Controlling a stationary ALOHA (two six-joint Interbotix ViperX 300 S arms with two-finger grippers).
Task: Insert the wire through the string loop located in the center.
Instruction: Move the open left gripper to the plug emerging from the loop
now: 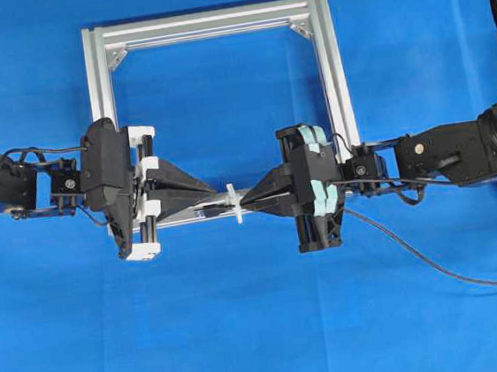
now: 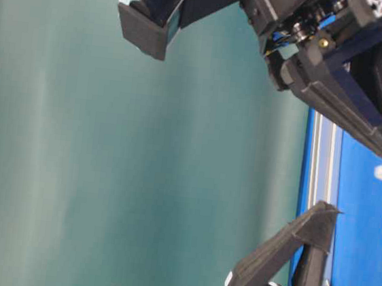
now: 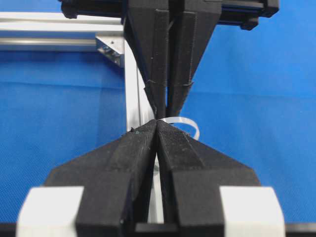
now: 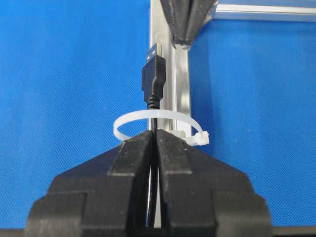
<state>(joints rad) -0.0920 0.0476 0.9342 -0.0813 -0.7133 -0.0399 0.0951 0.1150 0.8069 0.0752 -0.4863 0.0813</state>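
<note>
We keep the right gripper (image 4: 155,136) clamped on the wire (image 4: 154,81) just behind its USB plug so the stiff tip pokes through the string loop (image 4: 158,123) on the frame's near bar (image 1: 176,218), where the closed, empty left gripper (image 1: 214,192) waits to take it.

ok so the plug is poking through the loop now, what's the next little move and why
Probably the left claw should open and take the plug of the wire. In the right wrist view the plug is already past the white loop, while the right claw pinches the wire just behind it. The left claw is shut, its tips close to the loop and apparently beside the plug.
</note>
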